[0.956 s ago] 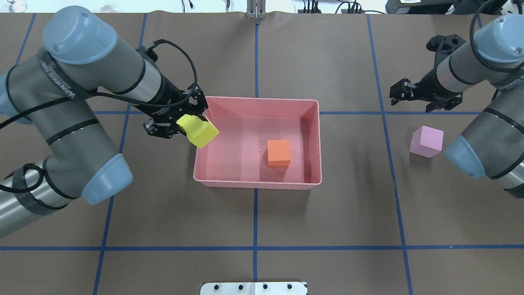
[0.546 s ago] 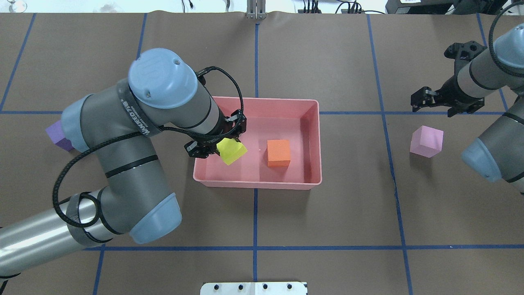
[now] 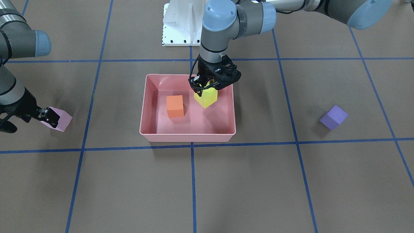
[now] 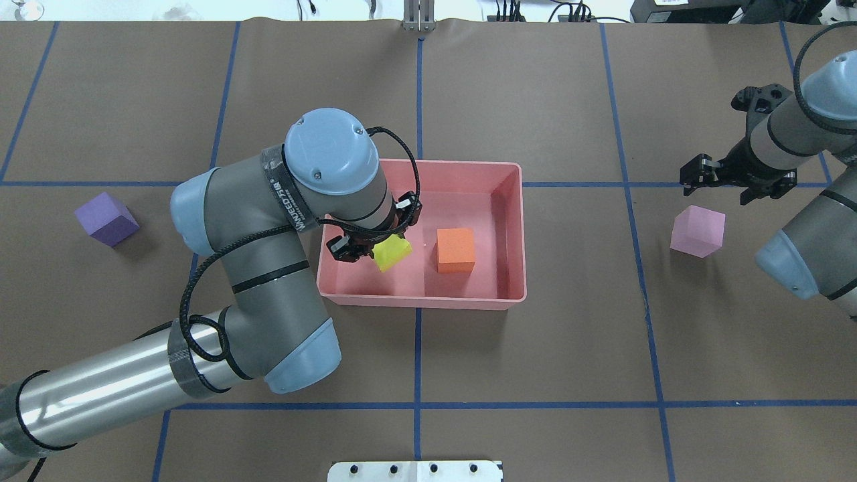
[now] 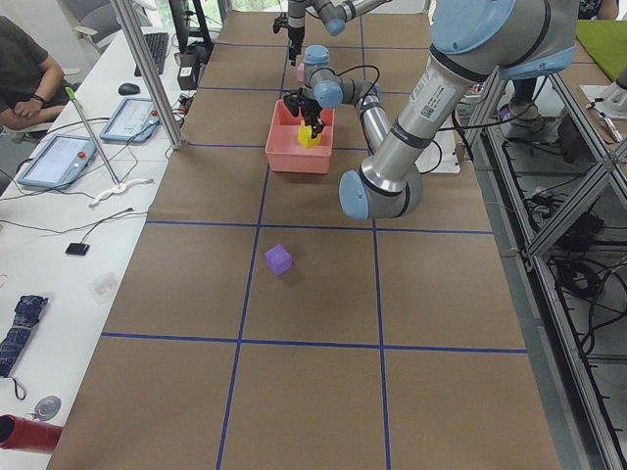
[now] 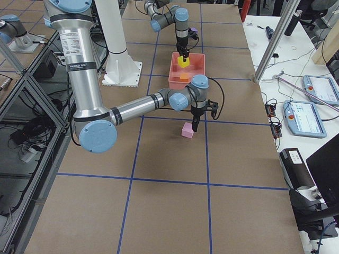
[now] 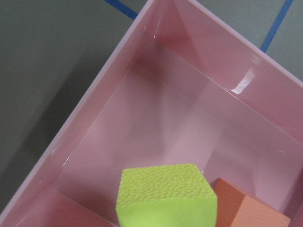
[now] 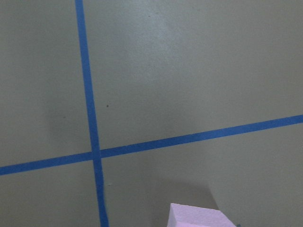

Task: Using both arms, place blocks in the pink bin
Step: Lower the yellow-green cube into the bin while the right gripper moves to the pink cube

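Note:
The pink bin sits mid-table, also in the front view. An orange block lies inside it. My left gripper is shut on the yellow block and holds it low inside the bin, left of the orange block; the front view shows the gripper on top of the yellow block. The left wrist view shows the yellow block over the bin floor. The light pink block lies on the table at the right. My right gripper is open just beyond it. The purple block lies far left.
The white pedestal base is at the near edge. Blue tape lines grid the brown table. Desks with tablets and a seated person border the far side.
My left arm carried the yellow block from the bin's left rim into the bin and lowered it. My right gripper moved right and slightly nearer the light pink block.

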